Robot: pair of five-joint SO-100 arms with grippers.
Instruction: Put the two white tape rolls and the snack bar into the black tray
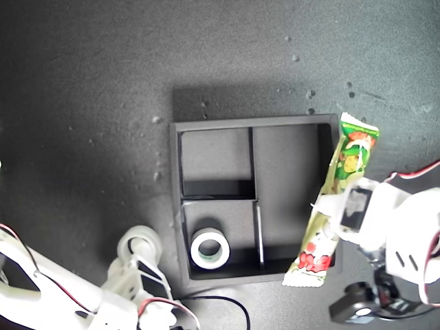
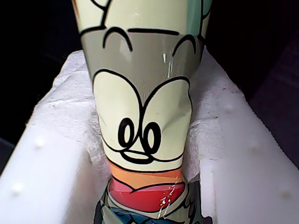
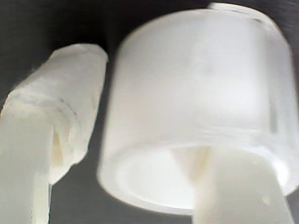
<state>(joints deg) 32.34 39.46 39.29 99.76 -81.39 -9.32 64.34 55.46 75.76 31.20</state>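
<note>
The black tray sits mid-table in the exterior view. One white tape roll lies in its small near compartment. My first gripper is shut on the snack bar, which slants along the tray's wall on the exterior view's right. The printed wrapper is pinched between white padded fingers. A second white tape roll is off the tray towards the exterior view's lower left. My second gripper is open and straddles this roll. One finger is in its hole and the other finger is just outside the wall.
The table is a dark speckled mat. A black cable loops near the exterior view's bottom edge below the tray. A black camera module hangs under the first arm. Red and black wires run along the second arm.
</note>
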